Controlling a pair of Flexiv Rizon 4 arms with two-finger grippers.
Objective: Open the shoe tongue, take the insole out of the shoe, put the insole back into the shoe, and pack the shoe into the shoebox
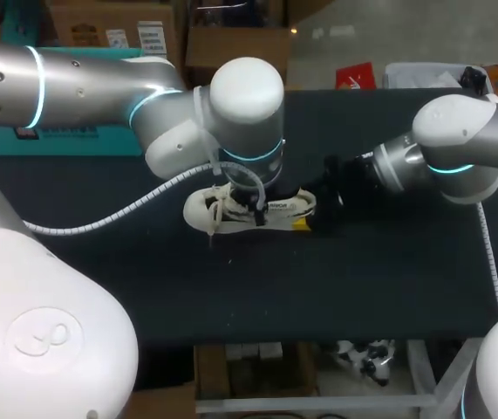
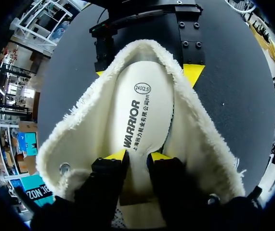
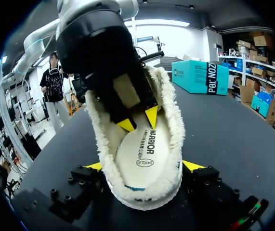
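Observation:
A white shoe (image 1: 231, 209) with a fleece lining lies on its sole mid-table, toe to the left. Its cream insole (image 2: 139, 110) lies flat inside. My left gripper (image 2: 137, 156) reaches down into the shoe's mouth. Its yellow fingertips (image 3: 127, 125) stand a narrow gap apart on the insole, pinching nothing I can see. My right gripper (image 3: 143, 166) straddles the heel, one yellow fingertip (image 3: 192, 165) against each side wall. A teal shoebox (image 1: 74, 140) sits at the table's far left, partly hidden by my left arm.
The black table (image 1: 362, 279) has bare room in front of the shoe and to its right. A white cable (image 1: 109, 218) from my left arm hangs over the table left of the shoe.

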